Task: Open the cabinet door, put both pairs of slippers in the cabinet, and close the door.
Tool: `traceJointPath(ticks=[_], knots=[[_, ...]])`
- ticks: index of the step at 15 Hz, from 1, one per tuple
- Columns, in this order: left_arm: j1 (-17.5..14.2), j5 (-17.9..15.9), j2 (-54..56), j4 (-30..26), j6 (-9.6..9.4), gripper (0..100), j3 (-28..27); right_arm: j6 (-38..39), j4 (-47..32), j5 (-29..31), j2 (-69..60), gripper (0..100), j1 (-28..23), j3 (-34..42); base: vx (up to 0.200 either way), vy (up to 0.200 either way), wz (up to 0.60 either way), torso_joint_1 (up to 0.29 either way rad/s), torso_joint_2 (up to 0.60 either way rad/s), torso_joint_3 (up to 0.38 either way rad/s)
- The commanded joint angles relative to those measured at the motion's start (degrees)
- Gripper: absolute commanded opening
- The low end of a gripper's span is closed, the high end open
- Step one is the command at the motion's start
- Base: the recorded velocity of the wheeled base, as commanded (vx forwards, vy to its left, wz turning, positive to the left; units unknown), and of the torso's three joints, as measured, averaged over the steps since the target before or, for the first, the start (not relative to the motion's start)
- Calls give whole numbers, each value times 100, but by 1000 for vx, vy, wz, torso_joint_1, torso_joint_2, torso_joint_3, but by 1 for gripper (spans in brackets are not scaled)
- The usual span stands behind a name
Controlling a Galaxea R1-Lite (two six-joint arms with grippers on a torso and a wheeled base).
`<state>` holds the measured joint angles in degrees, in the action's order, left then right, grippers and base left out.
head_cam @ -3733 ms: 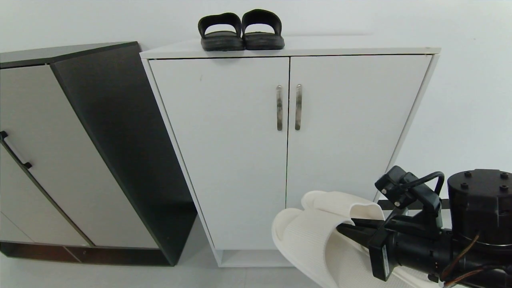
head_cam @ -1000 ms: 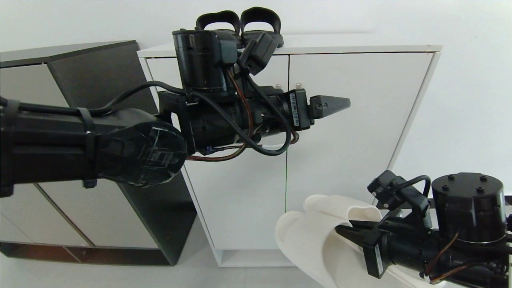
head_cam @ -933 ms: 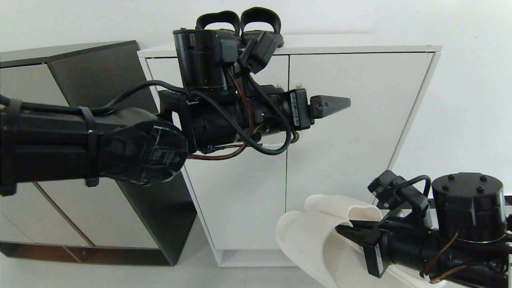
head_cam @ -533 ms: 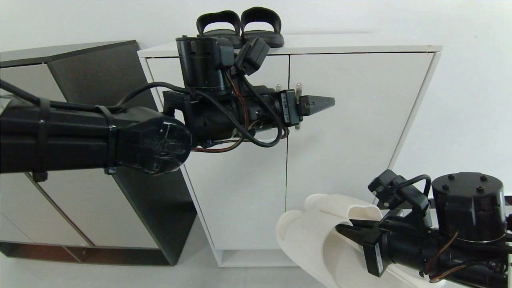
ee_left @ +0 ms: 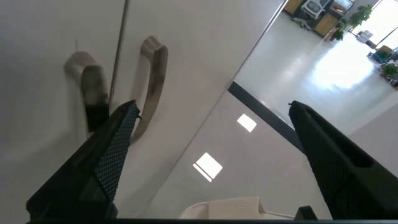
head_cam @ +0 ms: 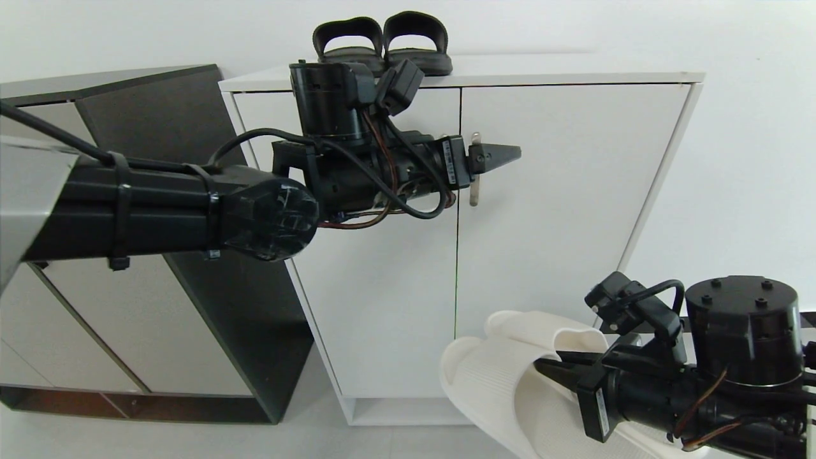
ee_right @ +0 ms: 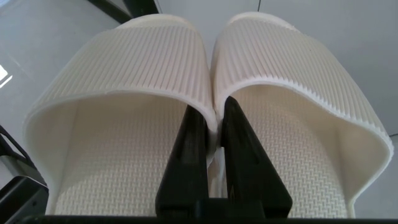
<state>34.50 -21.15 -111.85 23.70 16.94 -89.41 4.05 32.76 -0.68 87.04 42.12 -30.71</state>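
the left gripper (head_cam: 505, 156) hangs in front of the white cabinet (head_cam: 574, 210) at handle height. its fingers (ee_left: 112, 149) are spread wide apart with nothing between them. both doors (head_cam: 376, 299) are closed. the right door's handle (head_cam: 474, 191) stands just behind the base of the fingers. in the left wrist view the two handles (ee_left: 152, 74) sit side by side right at the tip of one finger; whether it touches them i cannot tell. the gap between the fingers faces the plain panel of the right door. above this gripper, on the cabinet top, the black slippers (head_cam: 382, 44) stand side by side.

the right gripper (head_cam: 549, 368) is lower than the left one and off to its right, before the foot of the right door. it is clamped on the white slippers (head_cam: 497, 389), one finger inside each slipper, pinching the two inner strap walls where the pair meet. both slippers reach out ahead of its fingertips toward the cabinet. a dark cabinet (head_cam: 242, 306) stands beyond the left arm, beside the white one.
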Motion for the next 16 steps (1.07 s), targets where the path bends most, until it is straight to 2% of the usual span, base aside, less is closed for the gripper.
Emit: traceJointPath(ticks=[1, 6, 7, 10, 11, 15, 16], knots=[[-5, 14, -206, -6, 2, 100, -156, 0, 3, -2, 15, 0, 7, 3, 0, 0, 0, 0, 0, 0], [22, 14, -373, -155, 2, 100, -446, 0, 3, -2, 15, 0, 7, -5, 0, 0, 0, 0, 0, 0], [31, 23, -373, -155, 2, 0, -446, 8, 3, -2, 15, 0, -2, 3, 0, 0, 0, 0, 0, 0], [66, 6, -346, -146, 11, 0, -402, -18, -6, -11, 15, 0, 7, 47, 0, 0, 0, 0, 0, 0], [145, -3, -250, -146, 19, 0, -279, -238, 20, -204, -38, 0, 16, 241, 0, 0, 0, 0, 0, 0], [426, 14, 40, -111, 11, 0, 81, -273, 143, -855, -231, 0, -28, 408, 0, 0, 0, 0, 0, 0], [549, 23, 251, -102, -7, 0, 362, -282, 143, -1048, -346, 0, -28, 478, 0, 0, 0, 0, 0, 0]])
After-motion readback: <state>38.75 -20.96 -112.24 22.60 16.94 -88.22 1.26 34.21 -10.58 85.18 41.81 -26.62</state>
